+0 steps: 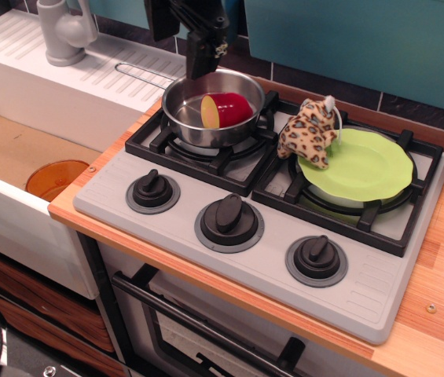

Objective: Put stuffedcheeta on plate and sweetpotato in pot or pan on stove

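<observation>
The red sweetpotato [225, 109] lies on its side inside the steel pan [182, 118] on the stove's [284, 259] left burner, its yellow cut face turned left. My gripper [199, 56] hangs open and empty just above the pan's far rim. The spotted stuffedcheeta [309, 131] rests on the left edge of the lime-green plate [367, 165], which sits on the right burner.
An orange translucent disc [56, 179] lies in the sink at the left. A grey faucet [64, 30] stands on the white drainboard at the back left. The pan's wire handle [139, 72] sticks out over the drainboard. Three black knobs line the stove front.
</observation>
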